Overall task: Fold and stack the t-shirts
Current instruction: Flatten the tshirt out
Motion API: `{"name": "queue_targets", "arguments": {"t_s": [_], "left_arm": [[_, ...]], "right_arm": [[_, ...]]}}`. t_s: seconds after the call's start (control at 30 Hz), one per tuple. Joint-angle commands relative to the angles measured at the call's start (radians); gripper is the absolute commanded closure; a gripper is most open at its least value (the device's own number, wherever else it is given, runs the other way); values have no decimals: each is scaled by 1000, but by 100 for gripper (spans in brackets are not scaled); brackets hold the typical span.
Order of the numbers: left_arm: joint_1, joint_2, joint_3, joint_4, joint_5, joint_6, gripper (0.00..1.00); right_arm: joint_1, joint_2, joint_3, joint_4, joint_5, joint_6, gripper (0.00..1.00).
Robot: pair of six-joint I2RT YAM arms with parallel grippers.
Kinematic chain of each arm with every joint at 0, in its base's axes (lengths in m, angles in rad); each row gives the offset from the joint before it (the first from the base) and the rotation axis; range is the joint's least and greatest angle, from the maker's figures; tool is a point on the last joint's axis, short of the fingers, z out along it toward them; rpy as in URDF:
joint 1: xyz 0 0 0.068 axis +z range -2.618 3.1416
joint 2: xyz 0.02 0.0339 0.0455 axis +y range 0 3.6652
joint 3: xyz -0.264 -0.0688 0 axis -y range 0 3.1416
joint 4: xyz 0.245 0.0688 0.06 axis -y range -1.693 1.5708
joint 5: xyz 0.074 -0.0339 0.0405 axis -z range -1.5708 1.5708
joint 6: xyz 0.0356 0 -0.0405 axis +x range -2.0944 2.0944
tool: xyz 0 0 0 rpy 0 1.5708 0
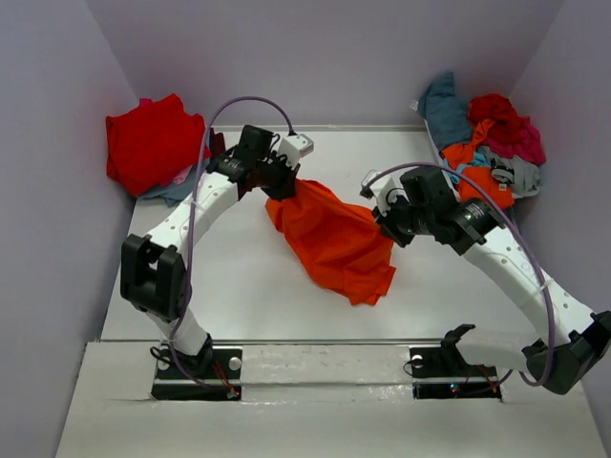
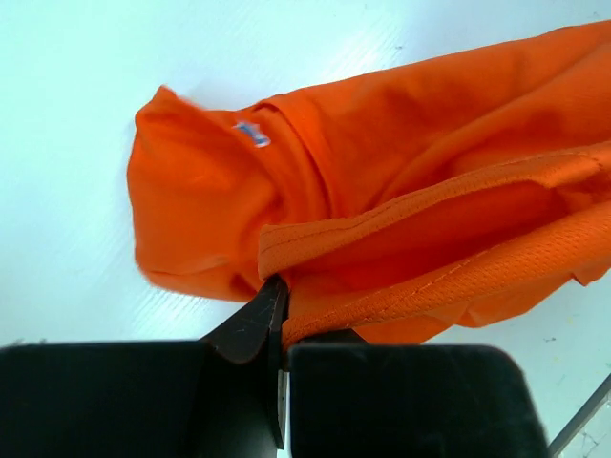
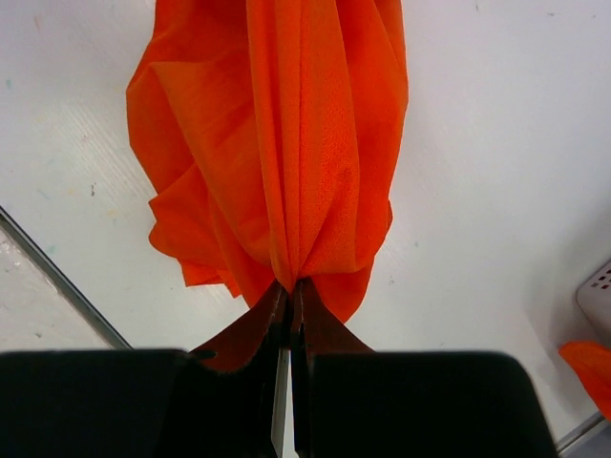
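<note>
Seen from above, two white robot arms are reaching in from the bottom edge of the frame over a white desk (image 1: pixel 239 296) and are holding an orange t-shirt (image 1: pixel 334 239) between them. The left arm is rising from its base at lower left, bending at a dark elbow on the left side, and stretching its forearm up and to the right toward the upper centre. The left fingers (image 1: pixel 280 183) are clenching the shirt's upper left end; in the left wrist view the left fingers (image 2: pixel 250 329) are pinching a stitched hem, and a small white and blue label (image 2: pixel 250 134) is showing in the cloth beyond. The right arm is bending out to the lower right edge, and its forearm is angling up and to the left toward the centre right. The right fingers (image 1: pixel 391 229) are grasping the shirt's right side, and in the right wrist view the right fingers (image 3: pixel 250 334) are squeezing a gathered bunch of orange folds. The rest of the shirt is sagging onto the desk in the middle of the frame. A red t-shirt (image 1: pixel 151 143) is lying in the upper left corner, and a pile of mixed t-shirts (image 1: pixel 487 143) is sitting in the upper right corner.
</note>
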Motion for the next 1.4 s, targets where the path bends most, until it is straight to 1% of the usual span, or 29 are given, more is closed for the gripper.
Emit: {"name": "queue_targets", "arguments": {"t_s": [0.0, 0.07, 0.2, 0.27, 0.37, 0.47, 0.5, 0.57, 0.6, 0.67, 0.73, 0.93, 1.0, 1.03, 1.07, 1.1, 1.13, 1.2, 1.37], "left_arm": [[41, -110, -54, 20, -29, 1, 94], [56, -124, -60, 2, -22, 4, 94], [76, -176, -104, -9, -25, 1, 94], [76, -199, -127, 0, -36, -5, 94], [111, -248, -158, 6, -46, -8, 94], [125, -340, -189, 9, -78, -5, 94], [125, -340, -199, 14, -94, -5, 94], [134, -420, -222, 20, -126, -5, 94], [134, -420, -228, 22, -134, -8, 94], [134, -489, -238, 26, -152, -17, 94], [134, -521, -241, 34, -163, -25, 94], [134, -576, -232, 25, -189, -27, 94], [134, -595, -238, 28, -194, -30, 94], [134, -599, -238, 25, -197, -30, 94], [134, -604, -238, 23, -204, -30, 94], [134, -607, -236, 20, -210, -25, 94], [134, -616, -236, 19, -213, -23, 94], [134, -626, -233, 17, -221, -23, 94], [144, -641, -212, 3, -235, -23, 94]], "right_arm": [[-7, 7, 12, 3, 31, -21, 93], [-7, 27, 24, 22, 60, -19, 93], [-7, 73, 44, 84, 202, -30, 93], [-7, 118, 55, 101, 225, -26, 93], [-7, 158, 74, 129, 258, -6, 93], [-7, 184, 55, 187, 324, -9, 93], [-16, 184, 51, 198, 324, -9, 93], [-16, 189, 48, 216, 327, -7, 93], [-16, 190, 48, 223, 331, -7, 93], [-16, 196, 57, 238, 353, -1, 93], [-16, 189, 72, 246, 348, -1, 93], [-16, 189, 196, 207, 295, -41, 93], [-16, 181, 219, 220, 279, -50, 80], [-16, 178, 225, 224, 278, -47, 64], [-16, 175, 229, 229, 275, -44, 55], [-16, 172, 233, 232, 273, -41, 49], [-16, 170, 239, 235, 273, -35, 44], [-16, 166, 239, 244, 281, -30, 38], [-16, 150, 233, 243, 299, -32, 36]]}}
